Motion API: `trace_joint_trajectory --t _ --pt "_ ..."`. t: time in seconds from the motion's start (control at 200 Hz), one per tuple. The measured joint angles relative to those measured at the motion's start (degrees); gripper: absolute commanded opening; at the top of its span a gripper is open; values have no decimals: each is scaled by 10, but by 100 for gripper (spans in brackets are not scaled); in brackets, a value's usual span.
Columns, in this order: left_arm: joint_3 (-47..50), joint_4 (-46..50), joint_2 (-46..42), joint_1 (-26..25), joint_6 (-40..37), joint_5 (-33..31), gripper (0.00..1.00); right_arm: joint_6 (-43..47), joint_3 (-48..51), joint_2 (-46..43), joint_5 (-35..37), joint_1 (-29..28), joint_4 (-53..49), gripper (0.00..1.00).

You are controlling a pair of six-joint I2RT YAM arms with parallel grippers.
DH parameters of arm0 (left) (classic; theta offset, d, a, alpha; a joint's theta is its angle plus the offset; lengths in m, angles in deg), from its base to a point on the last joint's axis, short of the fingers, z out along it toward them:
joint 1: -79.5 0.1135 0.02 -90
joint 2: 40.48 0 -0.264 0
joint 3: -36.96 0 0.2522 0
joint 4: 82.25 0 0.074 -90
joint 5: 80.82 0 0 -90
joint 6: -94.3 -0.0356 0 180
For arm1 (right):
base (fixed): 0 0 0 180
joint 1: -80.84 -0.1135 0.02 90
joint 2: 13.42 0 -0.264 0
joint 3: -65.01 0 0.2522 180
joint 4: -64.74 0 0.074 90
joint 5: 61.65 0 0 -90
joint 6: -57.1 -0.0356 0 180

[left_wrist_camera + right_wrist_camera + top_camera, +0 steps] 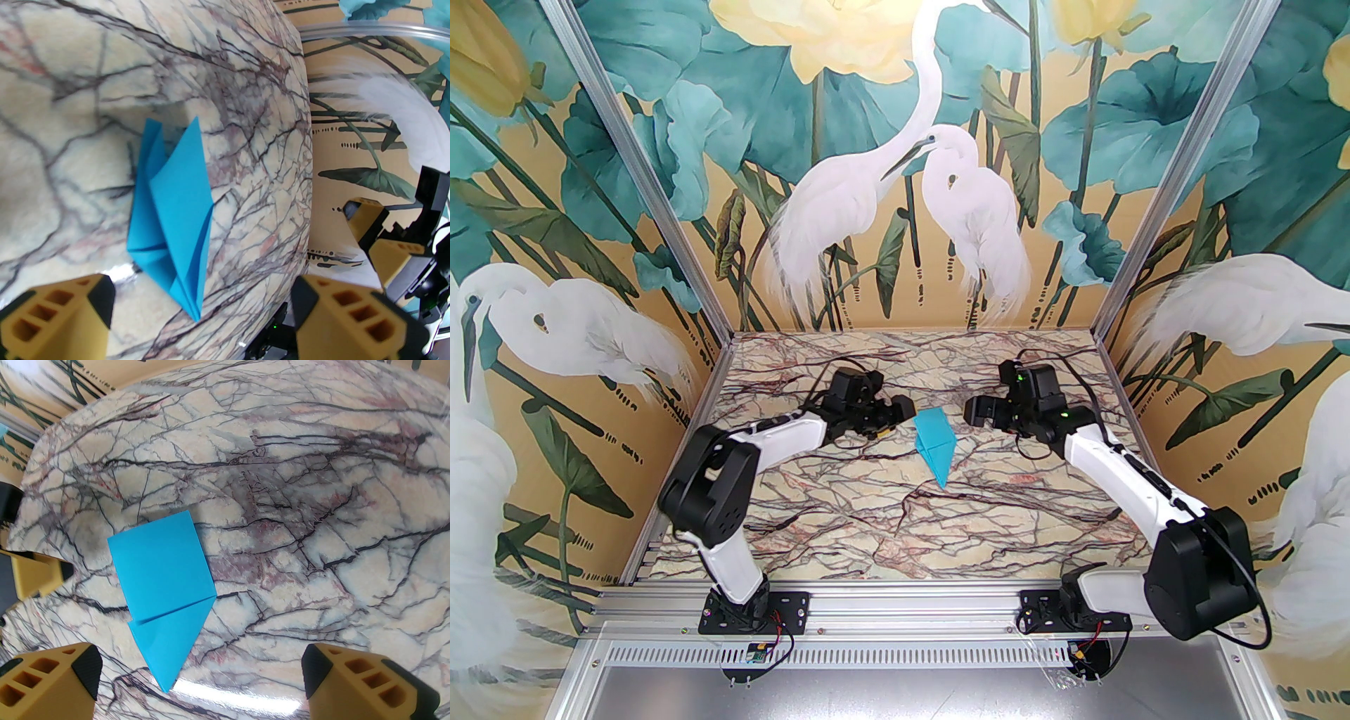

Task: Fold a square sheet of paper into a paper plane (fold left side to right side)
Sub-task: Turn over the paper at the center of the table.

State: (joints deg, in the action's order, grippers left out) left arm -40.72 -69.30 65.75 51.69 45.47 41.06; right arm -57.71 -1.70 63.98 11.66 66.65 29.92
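Note:
The square sheet of paper (937, 439) is turquoise-blue and lies on the marble table between my two grippers. It is folded into a dart-like shape with its point toward the arm bases. In the left wrist view the paper (172, 211) shows layered flaps, one wing standing up off the table. In the right wrist view the paper (165, 578) shows a flat square panel over a triangular tip. My left gripper (900, 411) (202, 284) stands open just left of the paper. My right gripper (974, 411) (200, 655) stands open just right of it. Neither touches the paper.
The marble table top (907, 520) stretches toward the arm bases. Painted walls with herons and teal leaves (900, 211) close the back and both sides. My right gripper's yellow fingers (372, 228) appear in the left wrist view, and a left finger (38, 574) in the right wrist view.

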Motion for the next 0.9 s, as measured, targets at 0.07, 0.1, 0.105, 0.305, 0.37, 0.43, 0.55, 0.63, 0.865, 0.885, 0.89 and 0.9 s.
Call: trace_joint_trajectory --t 0.07,0.1,0.105,0.305,0.37,0.43,0.55,0.63,0.865,0.885,0.89,0.9 --pt "-33 -7 37 -8 0 1 83 -7 9 0 -25 9 22 98" --pt "-45 -8 52 -10 0 0 82 -8 10 0 -34 12 29 98" --pt "-46 -8 54 -10 0 0 82 -8 10 0 -35 12 30 97" --pt "-91 -7 113 -12 -11 -2 57 -9 10 1 -75 24 53 92" --pt "-101 -5 124 -12 -20 -2 45 -9 10 5 -87 29 55 91" --pt "-105 -1 127 -12 -24 -2 32 -9 10 12 -98 34 58 91" --pt "-106 1 127 -12 -44 -2 6 -9 10 41 -137 44 76 84" --pt "-104 0 127 -12 -61 1 0 -6 10 68 -171 50 91 78" --pt "-48 -32 104 -9 -91 50 0 31 10 166 -283 71 143 69" --pt "-44 -36 102 -8 -91 57 0 34 9 176 -292 74 148 69" --pt "-42 -37 100 -8 -92 60 0 35 9 177 -294 74 148 69" --pt "-40 -38 99 -7 -93 63 0 39 9 183 -300 76 150 69"
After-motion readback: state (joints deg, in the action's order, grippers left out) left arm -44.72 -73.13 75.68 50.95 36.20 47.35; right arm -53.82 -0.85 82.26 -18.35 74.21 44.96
